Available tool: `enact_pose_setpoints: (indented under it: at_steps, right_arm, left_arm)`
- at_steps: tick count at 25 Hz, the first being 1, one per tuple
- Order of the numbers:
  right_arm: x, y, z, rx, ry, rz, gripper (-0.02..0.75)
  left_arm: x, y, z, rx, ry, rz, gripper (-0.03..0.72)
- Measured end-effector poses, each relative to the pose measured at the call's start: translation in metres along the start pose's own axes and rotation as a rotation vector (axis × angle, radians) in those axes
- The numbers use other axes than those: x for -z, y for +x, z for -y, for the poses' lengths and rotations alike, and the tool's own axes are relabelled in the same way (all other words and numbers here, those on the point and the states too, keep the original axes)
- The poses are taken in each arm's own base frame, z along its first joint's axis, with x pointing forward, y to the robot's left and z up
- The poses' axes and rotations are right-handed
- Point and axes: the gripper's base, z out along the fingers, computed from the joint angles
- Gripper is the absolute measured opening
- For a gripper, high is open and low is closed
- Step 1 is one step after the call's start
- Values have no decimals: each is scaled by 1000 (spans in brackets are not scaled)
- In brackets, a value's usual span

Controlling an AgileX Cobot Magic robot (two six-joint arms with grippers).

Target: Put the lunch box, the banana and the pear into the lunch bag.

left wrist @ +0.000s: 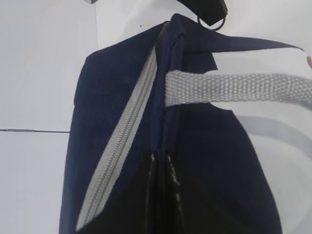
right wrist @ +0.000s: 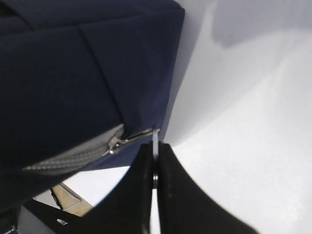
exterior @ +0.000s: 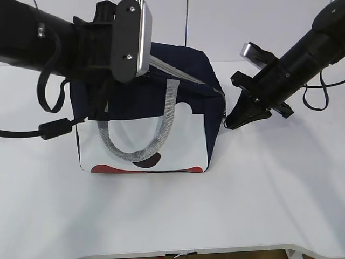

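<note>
The navy lunch bag (exterior: 161,81) stands on the white table with its grey zipper (left wrist: 127,139) closed along the top. My left gripper (left wrist: 163,163) is shut on the bag's navy top seam by the grey handle (left wrist: 234,87). At the bag's right end my right gripper (right wrist: 155,163) is shut on the metal ring pull (right wrist: 155,141), which joins the zipper slider (right wrist: 117,143). In the exterior view that gripper (exterior: 229,123) sits against the bag's right corner. The lunch box, the banana and the pear are out of view.
White table (exterior: 259,194) lies in front and to the right of the bag. Its front edge (exterior: 237,250) runs along the bottom of the exterior view. A black cable (exterior: 315,100) hangs under the right arm.
</note>
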Motion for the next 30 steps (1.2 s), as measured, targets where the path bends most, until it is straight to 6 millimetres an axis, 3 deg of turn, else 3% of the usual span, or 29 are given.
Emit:
enact_pose_setpoints:
  at_steps: [11, 19, 22, 26, 30]
  right_arm:
    - [-8, -1, 5, 10, -9, -19, 18]
    - [11, -19, -6, 92, 12, 49, 21]
    - [14, -22, -8, 115, 13, 60, 73]
    - [16, -21, -8, 141, 34, 56, 227]
    - [37, -16, -20, 201, 89, 86, 339]
  left_arm:
    - [0, 0, 0, 0, 4, 0, -10]
    - [1, 0, -1, 0, -2, 1, -9]
    - [1, 0, -1, -1, -2, 1, 2]
    - [2, -1, -1, -3, -8, 2, 64]
    - [2, -1, -2, -3, -15, 2, 133]
